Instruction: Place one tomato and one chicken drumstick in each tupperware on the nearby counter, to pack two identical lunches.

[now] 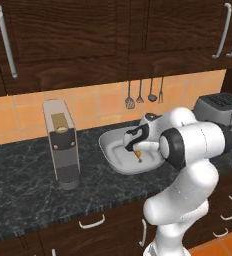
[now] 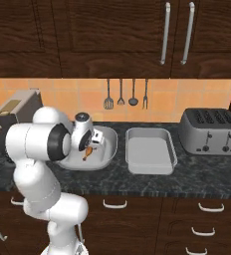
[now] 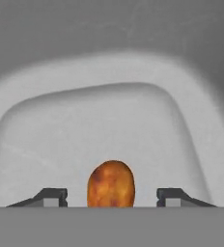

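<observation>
The gripper (image 3: pixel 112 197) hung over the oval basin (image 2: pixel 109 144) on the counter (image 2: pixel 197 174), its fingers (image 3: pixel 51 197) spread wide with the chicken drumstick (image 3: pixel 111 184) between them, untouched by either. The rectangular tray (image 2: pixel 150 152) lay just right of the basin, left of the toaster (image 2: pixel 209 131).

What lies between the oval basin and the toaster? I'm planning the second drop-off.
The rectangular tray, seemingly empty, sits between the oval basin and the toaster, in the right base view.
</observation>
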### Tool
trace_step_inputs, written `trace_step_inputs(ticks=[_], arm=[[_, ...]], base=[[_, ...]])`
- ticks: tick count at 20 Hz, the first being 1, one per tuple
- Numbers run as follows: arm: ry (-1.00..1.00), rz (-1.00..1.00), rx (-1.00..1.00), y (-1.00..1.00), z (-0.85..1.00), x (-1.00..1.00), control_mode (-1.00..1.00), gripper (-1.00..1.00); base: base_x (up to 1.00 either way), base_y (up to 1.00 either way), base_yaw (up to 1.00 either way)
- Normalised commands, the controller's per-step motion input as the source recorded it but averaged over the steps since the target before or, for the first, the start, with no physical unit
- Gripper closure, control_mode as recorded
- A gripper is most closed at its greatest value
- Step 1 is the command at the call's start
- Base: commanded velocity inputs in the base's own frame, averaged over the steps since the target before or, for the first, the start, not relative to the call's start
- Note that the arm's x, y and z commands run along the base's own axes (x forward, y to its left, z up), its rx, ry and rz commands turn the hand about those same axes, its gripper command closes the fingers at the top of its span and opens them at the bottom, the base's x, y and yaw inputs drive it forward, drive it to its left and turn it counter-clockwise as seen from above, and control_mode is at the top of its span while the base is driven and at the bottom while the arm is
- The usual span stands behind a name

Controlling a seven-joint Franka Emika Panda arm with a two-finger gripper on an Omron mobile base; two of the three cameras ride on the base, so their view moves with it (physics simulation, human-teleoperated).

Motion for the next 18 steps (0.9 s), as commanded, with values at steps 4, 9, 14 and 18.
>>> trace_step_inputs(ticks=[4, 9, 14, 18], arm=[[-0.12, 0.0, 0.0, -0.05, 0.75, -0.6, -1.0, -1.0], [-0.18, 0.0, 0.0, -0.01, 0.61, -1.0, -1.0, -1.0], [-0.12, 0.01, 0.0, 0.0, 0.63, -0.94, -1.0, -1.0], [-0.04, 0.01, 0.0, 0.0, 0.78, -0.77, -1.0, -1.0]], base=[[0.0, 0.0, 0.0], [0.0, 0.0, 0.0], [0.0, 0.0, 0.0], [0.0, 0.0, 0.0]])
